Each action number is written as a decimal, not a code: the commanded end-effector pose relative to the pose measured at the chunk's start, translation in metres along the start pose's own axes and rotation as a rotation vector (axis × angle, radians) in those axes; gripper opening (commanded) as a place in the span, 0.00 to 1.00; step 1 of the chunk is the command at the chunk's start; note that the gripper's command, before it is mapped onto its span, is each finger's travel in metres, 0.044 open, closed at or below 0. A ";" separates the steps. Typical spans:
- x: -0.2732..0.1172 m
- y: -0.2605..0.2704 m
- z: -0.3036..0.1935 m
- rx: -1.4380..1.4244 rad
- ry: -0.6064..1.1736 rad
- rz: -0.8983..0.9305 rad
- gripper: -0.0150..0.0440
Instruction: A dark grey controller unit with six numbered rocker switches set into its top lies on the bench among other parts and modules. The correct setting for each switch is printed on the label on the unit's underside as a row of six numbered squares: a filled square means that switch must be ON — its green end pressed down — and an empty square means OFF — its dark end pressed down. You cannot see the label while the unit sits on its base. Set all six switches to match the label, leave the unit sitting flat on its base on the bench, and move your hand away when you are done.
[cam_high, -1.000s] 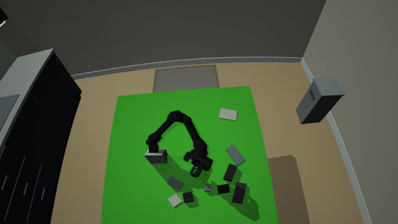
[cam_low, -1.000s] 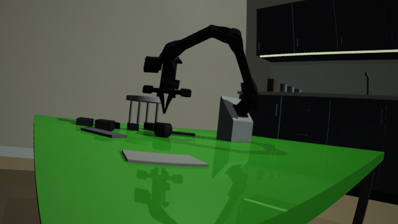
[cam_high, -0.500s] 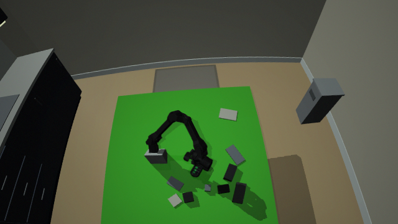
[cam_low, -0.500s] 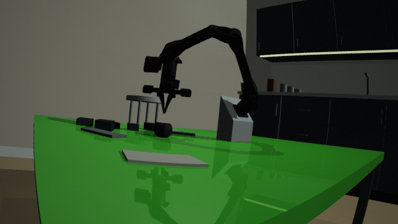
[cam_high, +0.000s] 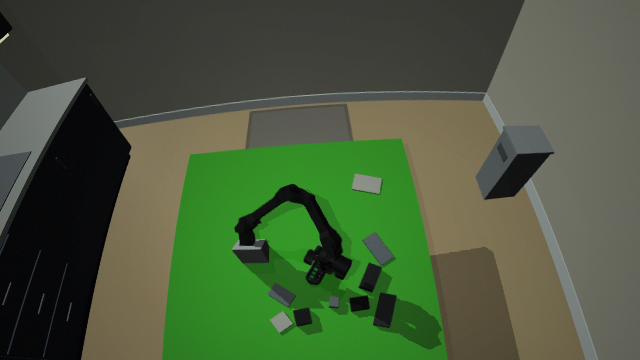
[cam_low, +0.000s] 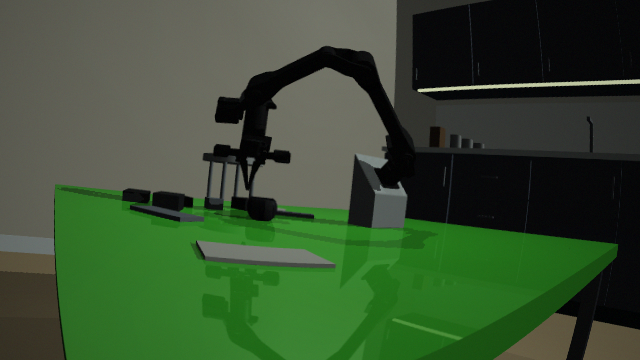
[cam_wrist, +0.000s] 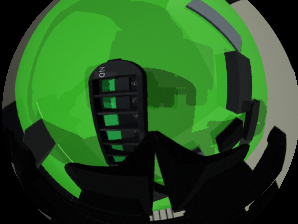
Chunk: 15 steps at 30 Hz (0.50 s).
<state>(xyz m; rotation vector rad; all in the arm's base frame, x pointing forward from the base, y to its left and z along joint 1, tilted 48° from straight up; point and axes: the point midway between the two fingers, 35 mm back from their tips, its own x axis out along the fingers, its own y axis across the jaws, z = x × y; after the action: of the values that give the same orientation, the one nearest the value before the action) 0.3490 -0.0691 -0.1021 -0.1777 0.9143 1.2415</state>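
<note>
The dark grey controller unit (cam_high: 310, 271) (cam_low: 261, 209) (cam_wrist: 142, 95) sits on the green bench with its switches facing up; its underside label is hidden. In the wrist view, the ON mark is at the left of its far end, and green ends show along that side. Switches 6 and 5 show two-tone green; switches 4 and 3 show plainer green. The nearest switches are partly or fully hidden behind the fingers. My gripper (cam_low: 248, 188) (cam_wrist: 153, 135) is shut and empty, pointing down, with its tips above the unit in the exterior view.
Dark blocks (cam_high: 370, 277) (cam_high: 385, 310) (cam_high: 359, 303), a small grey cube (cam_high: 334, 302) and a grey plate (cam_high: 378, 248) (cam_low: 165, 213) lie to the right. A grey slab (cam_high: 282, 294), a pale square (cam_high: 281, 322) and a dark block (cam_high: 302, 317) lie lower left. A pale plate (cam_high: 367, 184) (cam_low: 265, 254) lies farther off.
</note>
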 end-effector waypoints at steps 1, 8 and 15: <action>0.005 -0.006 -0.002 0.010 -0.005 0.001 0.25; 0.005 -0.006 -0.002 0.010 -0.005 0.001 0.25; 0.005 -0.005 -0.001 0.004 -0.001 0.003 0.25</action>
<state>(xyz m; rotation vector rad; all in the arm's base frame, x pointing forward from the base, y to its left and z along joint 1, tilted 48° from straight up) 0.3532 -0.0681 -0.1080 -0.1725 0.9167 1.2422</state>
